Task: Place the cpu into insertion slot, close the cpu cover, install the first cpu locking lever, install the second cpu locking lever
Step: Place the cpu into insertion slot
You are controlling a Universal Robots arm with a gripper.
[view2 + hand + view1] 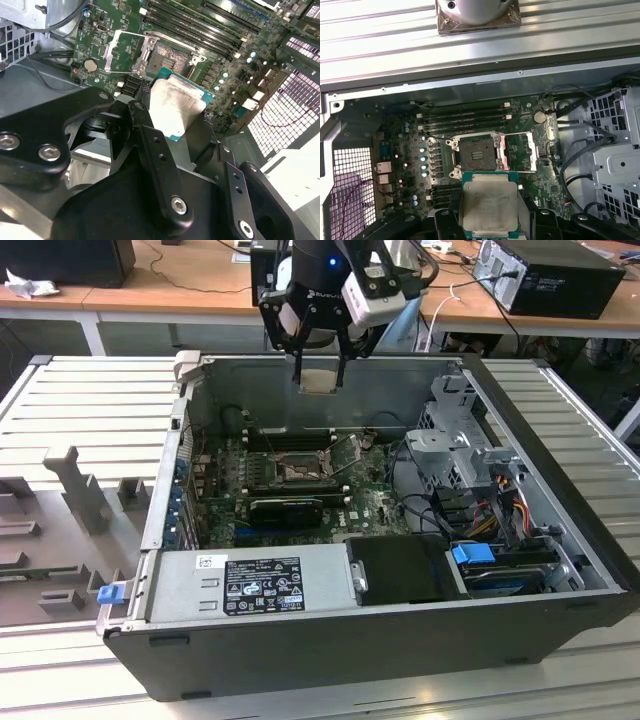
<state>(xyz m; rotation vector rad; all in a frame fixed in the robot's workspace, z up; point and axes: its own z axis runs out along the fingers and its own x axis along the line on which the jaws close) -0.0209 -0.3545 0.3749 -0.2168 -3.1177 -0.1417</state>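
while the gripper (319, 386) pinches the cpu (490, 206) by two opposite edges, the chip hangs above the open insertion slot (476, 154) — not yet seated. it seems light, stiff, thin and fragile — edges are the safe hold.

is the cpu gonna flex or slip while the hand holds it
Probably stiff: the cpu sits flat in the hand, with no sag. Likely light, being so thin. Its smooth metal top, pinched only at the edges, could slip or twist if bumped.
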